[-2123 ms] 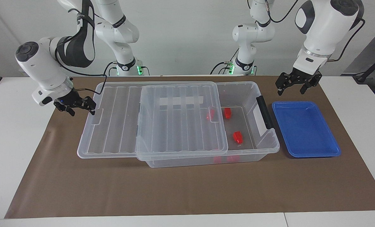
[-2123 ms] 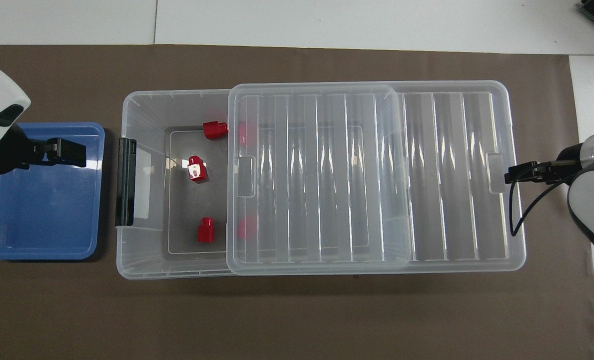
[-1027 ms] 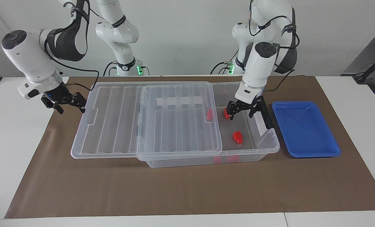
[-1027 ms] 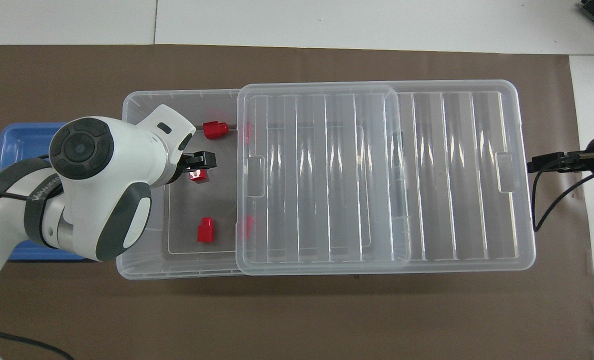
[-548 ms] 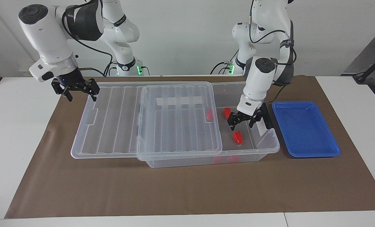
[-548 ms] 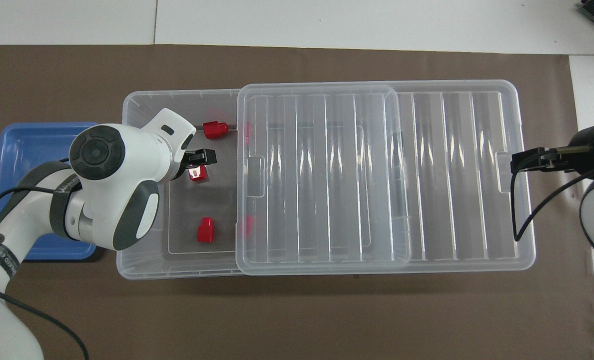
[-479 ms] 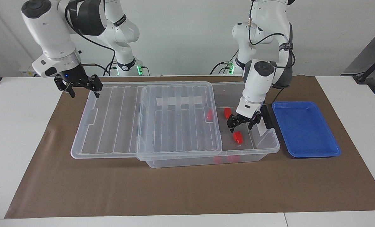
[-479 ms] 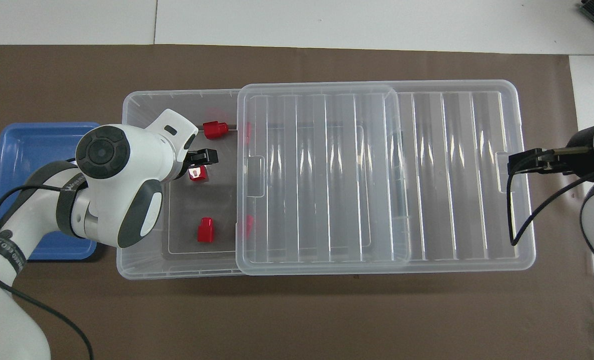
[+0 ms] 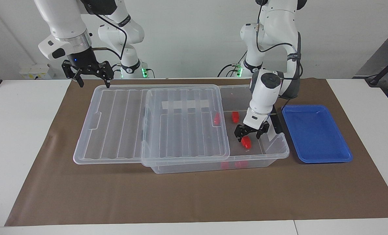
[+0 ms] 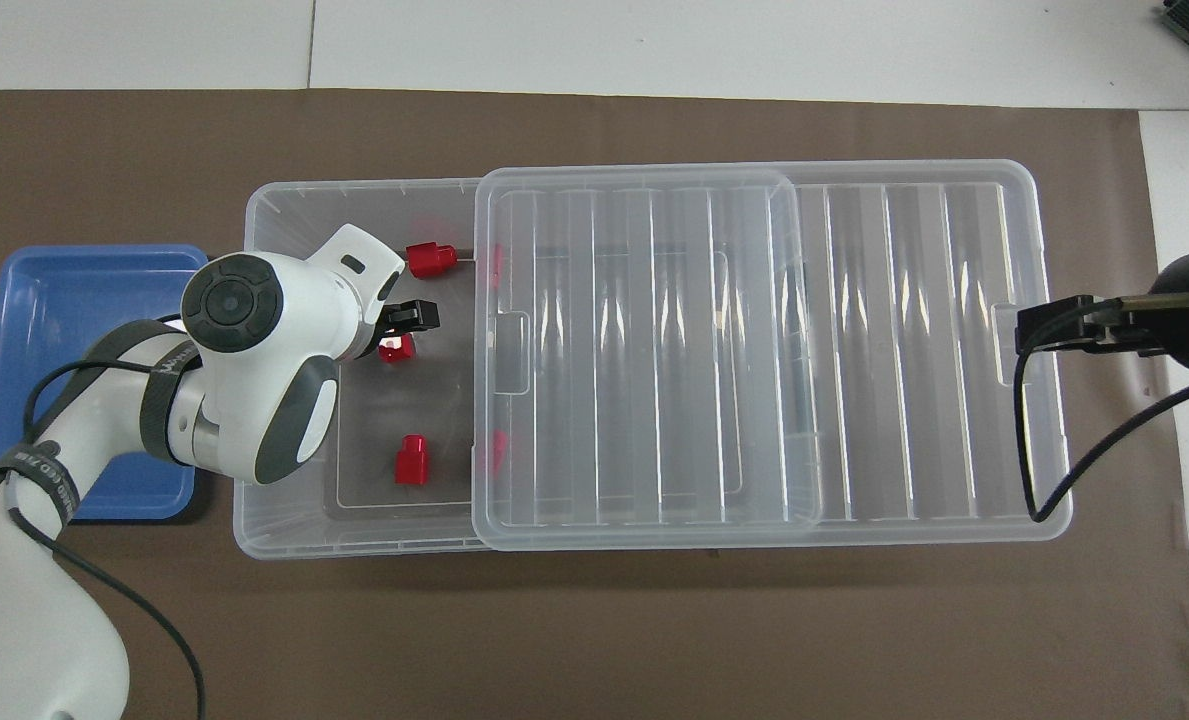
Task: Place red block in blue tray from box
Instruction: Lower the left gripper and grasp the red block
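The clear box (image 9: 280, 152) (image 10: 284, 532) holds several red blocks. My left gripper (image 9: 248, 135) (image 10: 396, 334) is down inside its uncovered end, open, its fingers on either side of one red block (image 9: 246, 142) (image 10: 395, 351) and just above it. A second red block (image 9: 235, 117) (image 10: 412, 461) lies nearer to the robots, and a third (image 10: 429, 259) sits against the wall farthest from them. The blue tray (image 9: 314, 137) (image 10: 64, 300) lies empty beside the box, toward the left arm's end. My right gripper (image 9: 93, 81) (image 10: 1024, 328) hangs open, raised over the lid's end.
The ribbed clear lid (image 9: 122, 124) (image 10: 754, 350) is slid toward the right arm's end and covers most of the box. A black latch (image 9: 276, 125) is on the box wall beside the tray. Brown paper (image 9: 180, 195) covers the table.
My left gripper swung from above the tray into the box and came down over the red block. The lid slid a little toward the right arm's end. My right gripper rose.
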`<state>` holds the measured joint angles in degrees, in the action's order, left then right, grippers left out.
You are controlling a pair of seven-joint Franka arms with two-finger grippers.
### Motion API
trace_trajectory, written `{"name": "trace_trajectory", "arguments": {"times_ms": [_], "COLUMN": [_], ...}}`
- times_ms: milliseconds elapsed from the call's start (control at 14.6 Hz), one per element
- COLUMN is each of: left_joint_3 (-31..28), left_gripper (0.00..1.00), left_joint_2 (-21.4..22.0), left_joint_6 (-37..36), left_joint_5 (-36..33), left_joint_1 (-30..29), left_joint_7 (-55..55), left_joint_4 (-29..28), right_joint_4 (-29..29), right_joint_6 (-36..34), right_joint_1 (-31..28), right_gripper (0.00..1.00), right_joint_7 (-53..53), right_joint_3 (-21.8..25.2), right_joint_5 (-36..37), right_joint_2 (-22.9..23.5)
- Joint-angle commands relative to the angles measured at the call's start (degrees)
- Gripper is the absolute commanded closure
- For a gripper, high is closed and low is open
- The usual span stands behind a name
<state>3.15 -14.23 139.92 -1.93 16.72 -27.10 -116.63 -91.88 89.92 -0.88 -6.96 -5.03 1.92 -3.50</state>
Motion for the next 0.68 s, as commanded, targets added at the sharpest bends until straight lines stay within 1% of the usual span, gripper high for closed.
{"name": "trace_trajectory", "arguments": {"times_ms": [0, 205, 411, 548, 616], "left_joint_3": [0.1, 0.1, 0.1, 0.1, 0.1], "left_gripper": [0.00, 0.00, 0.00, 0.00, 0.10], "left_joint_2": [-0.8, -1.1, -1.2, -1.2, -1.2], "left_joint_6": [3.4, 4.9, 7.4, 7.4, 7.4], "left_joint_5": [-1.3, -1.3, -1.3, -1.3, -1.3], "left_joint_1": [-0.5, -0.5, -0.5, -0.5, -0.5], "left_joint_7": [-0.8, -0.8, -0.8, -0.8, -0.8], "left_joint_4": [-1.7, -2.8, -4.2, -4.3, -4.3], "right_joint_4": [3.8, 2.6, 2.9, 3.0, 2.9], "right_joint_6": [-2.8, -4.5, -4.5, -4.2, -3.7], "right_joint_1": [0.1, 0.2, -0.3, -0.5, -0.5], "right_gripper": [0.00, 0.00, 0.00, 0.00, 0.00], "right_joint_7": [-2.3, -2.4, -2.3, -2.2, -2.2], "right_joint_3": [-0.3, -0.3, -0.2, -0.1, -0.1], "right_joint_5": [0.6, 1.2, 1.4, 0.5, 0.3], "right_joint_2": [2.1, 1.9, 2.4, 2.4, 2.4]}}
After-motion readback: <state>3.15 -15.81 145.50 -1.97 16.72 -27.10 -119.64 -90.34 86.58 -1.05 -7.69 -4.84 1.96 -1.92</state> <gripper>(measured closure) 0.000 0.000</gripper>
